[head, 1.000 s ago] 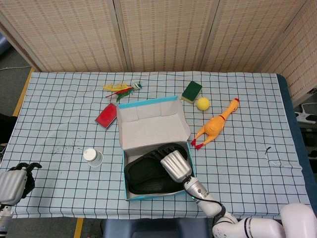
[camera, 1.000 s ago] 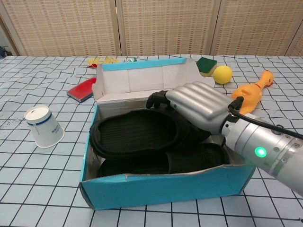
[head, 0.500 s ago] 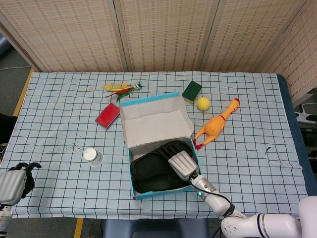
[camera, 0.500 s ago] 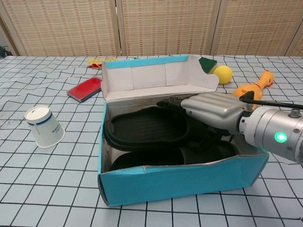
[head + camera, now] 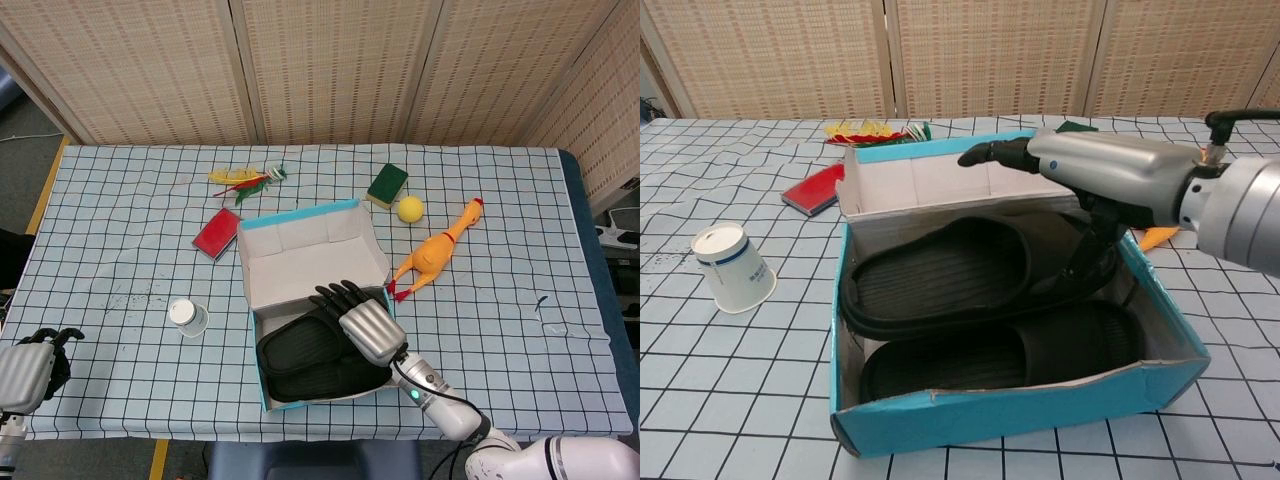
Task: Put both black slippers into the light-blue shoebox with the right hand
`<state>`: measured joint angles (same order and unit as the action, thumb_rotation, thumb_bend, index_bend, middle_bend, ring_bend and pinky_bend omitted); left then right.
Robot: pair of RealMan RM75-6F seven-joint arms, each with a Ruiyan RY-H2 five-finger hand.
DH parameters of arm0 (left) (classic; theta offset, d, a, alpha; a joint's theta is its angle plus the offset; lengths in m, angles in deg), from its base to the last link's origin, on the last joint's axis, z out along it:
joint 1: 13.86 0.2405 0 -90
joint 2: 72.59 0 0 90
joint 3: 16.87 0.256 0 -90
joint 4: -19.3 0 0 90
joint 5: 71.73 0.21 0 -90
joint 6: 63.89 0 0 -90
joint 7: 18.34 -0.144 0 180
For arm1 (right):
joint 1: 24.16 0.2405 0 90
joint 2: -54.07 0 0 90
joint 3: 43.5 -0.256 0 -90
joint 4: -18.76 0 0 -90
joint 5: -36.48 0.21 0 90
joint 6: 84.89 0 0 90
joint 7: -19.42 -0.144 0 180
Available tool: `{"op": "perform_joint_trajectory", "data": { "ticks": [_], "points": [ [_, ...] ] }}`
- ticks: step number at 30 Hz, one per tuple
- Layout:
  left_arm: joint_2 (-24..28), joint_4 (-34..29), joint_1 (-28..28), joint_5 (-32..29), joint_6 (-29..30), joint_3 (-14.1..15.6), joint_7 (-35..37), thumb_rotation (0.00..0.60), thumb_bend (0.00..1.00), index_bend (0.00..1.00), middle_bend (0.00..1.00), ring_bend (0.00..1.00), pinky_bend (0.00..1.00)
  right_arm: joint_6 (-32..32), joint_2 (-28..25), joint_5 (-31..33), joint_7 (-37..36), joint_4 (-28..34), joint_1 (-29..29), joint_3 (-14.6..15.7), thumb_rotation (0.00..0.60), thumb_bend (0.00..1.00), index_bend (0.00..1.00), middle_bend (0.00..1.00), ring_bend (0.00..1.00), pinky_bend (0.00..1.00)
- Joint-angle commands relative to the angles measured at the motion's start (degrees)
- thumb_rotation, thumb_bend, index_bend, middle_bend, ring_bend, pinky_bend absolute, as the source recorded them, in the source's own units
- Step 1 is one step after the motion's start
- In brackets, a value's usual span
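Note:
Both black slippers lie in the light-blue shoebox [image 5: 246, 262] [image 5: 1010, 411], stacked and overlapping: one slipper [image 5: 298, 347] [image 5: 930, 282] rests tilted on top, the other slipper [image 5: 325, 381] [image 5: 1000, 356] lies below near the front wall. My right hand [image 5: 365, 326] [image 5: 1095, 172] hovers over the box's right side with its fingers stretched out over the far part and nothing in its grasp. Its dark thumb reaches down toward the upper slipper's strap; contact is unclear. My left hand [image 5: 27, 369] hovers near the table's near left corner, holding nothing, and shows only in the head view.
A white paper cup [image 5: 185, 315] [image 5: 732, 266] stands left of the box. Behind it lie a red flat pad [image 5: 215, 233] [image 5: 816, 187] and feathered toys [image 5: 245, 180] [image 5: 875, 129]. A green sponge [image 5: 387, 184], yellow ball [image 5: 409, 208] and rubber chicken [image 5: 435, 255] lie to the right.
My right hand has risen off the slippers to above the box, fingers stretched out. The box swung right, then back left and turned. The left hand stayed put.

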<state>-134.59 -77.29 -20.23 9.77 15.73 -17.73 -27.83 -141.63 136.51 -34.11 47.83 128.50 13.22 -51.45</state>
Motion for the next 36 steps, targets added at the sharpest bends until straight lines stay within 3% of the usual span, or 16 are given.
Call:
{"op": "perform_joint_trajectory", "data": {
  "ticks": [1,5,8,10,13,17,22,36],
  "points": [
    [-0.01,-0.01,-0.01,-0.02,-0.03,0.01,-0.05,0.600,0.41,0.36,0.31,0.30,0.46,-1.66,-0.18,-1.93,-1.31,0.11,-0.71,0.52,0.600,0.06,0.00,0.00,0.00,0.00],
    [-0.01,-0.09,0.03,0.11,0.08,0.06,-0.09,0.600,0.41,0.36,0.31,0.30,0.46,-4.93,3.15,-4.16,-0.20,-2.98,-1.33,1.12,0.600,0.06,0.01,0.00,0.00,0.01],
    [-0.02,-0.06,0.03,0.09,0.14,0.01,-0.04,0.600,0.41,0.36,0.31,0.30,0.46,-7.34,6.57,-6.51,-0.71,-6.23,-1.74,1.37,0.600,0.06,0.10,0.10,0.02,0.18],
    [-0.03,-0.04,0.02,0.02,0.03,0.04,-0.05,0.600,0.41,0.36,0.31,0.30,0.46,-8.23,8.79,-7.84,-1.97,-8.39,-1.90,1.64,0.600,0.06,0.28,0.30,0.19,0.37],
    [-0.03,-0.05,-0.02,0.03,-0.09,0.09,-0.09,0.600,0.41,0.36,0.31,0.30,0.46,-8.02,10.99,-8.87,-4.55,-10.21,-1.72,1.93,0.600,0.06,0.57,0.51,0.43,0.56],
    [0.04,-0.11,0.03,0.30,0.10,0.14,0.05,0.600,0.41,0.36,0.31,0.30,0.46,-8.60,13.29,-11.40,-6.98,-12.90,-1.67,2.62,0.600,0.12,0.74,0.63,0.57,0.69],
    [0.14,-0.09,0.08,0.21,0.18,0.08,0.37,0.600,0.41,0.36,0.31,0.30,0.46,-9.55,14.87,-13.33,-7.11,-15.90,-2.06,3.52,0.600,0.19,0.79,0.67,0.61,0.73],
    [0.11,-0.16,0.07,0.22,0.12,0.13,0.16,0.600,0.41,0.36,0.31,0.30,0.46,-7.03,15.56,-10.85,-6.55,-20.73,-2.63,3.93,0.600,0.19,0.79,0.68,0.61,0.73]
  ]
}}
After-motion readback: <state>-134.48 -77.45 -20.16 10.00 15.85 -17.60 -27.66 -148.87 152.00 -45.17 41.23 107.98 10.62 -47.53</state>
